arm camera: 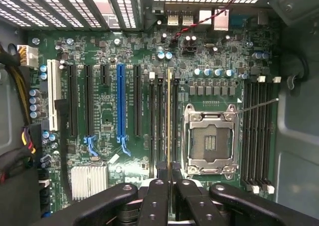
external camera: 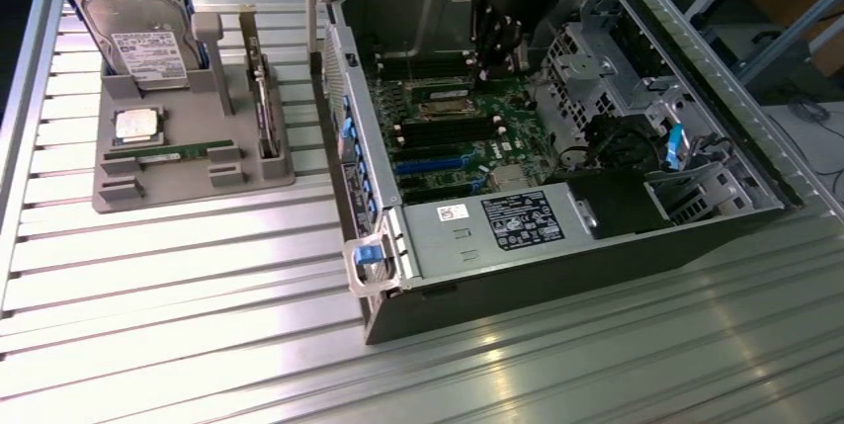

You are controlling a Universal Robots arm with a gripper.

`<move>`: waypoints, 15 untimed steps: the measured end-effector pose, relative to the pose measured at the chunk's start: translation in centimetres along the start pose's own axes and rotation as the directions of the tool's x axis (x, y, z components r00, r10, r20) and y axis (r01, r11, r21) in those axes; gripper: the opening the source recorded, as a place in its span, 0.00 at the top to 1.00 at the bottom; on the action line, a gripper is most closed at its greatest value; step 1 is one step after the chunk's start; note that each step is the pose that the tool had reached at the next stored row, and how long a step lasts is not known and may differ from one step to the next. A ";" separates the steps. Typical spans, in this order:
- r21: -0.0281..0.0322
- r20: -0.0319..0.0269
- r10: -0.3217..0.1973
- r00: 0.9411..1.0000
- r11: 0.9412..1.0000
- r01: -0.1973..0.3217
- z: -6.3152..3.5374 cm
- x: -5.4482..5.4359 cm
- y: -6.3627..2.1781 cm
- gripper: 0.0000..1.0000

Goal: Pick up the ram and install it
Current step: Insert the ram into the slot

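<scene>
The ram [arm camera: 168, 116] is edge-on in the wrist view, so all you really get is a thin yellowish-gold strip. It's standing on its long edge, running parallel to the black memory slots [arm camera: 159, 121] next to the CPU socket [arm camera: 209, 141]. One end is pinched in the gripper [arm camera: 168, 170], and it's lined up with one of those slots. Can't tell if it's actually seated.

The second ram stick [external camera: 172, 154] sits at about 9 o'clock in the exterior view, on the grey tray [external camera: 132, 197]. It's a narrow green strip with its length running 9 to 3, just at 6 o'clock from the square CPU chip [external camera: 136, 125].
</scene>
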State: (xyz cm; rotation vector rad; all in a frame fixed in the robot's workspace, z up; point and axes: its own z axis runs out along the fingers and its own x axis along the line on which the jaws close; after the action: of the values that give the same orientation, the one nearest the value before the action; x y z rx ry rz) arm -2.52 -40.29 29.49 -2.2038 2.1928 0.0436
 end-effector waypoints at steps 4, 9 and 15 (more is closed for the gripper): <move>0.000 0.000 0.000 1.000 1.000 0.000 0.19 0.0 0.00 0.88; 0.000 0.000 0.002 1.000 1.000 -0.002 0.70 0.5 0.00 0.88; 0.001 0.000 0.028 1.000 1.000 -0.028 1.65 0.5 -0.03 0.88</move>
State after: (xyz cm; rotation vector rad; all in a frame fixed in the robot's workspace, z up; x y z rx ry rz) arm -2.49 -40.71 27.82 -2.1729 2.2229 0.0433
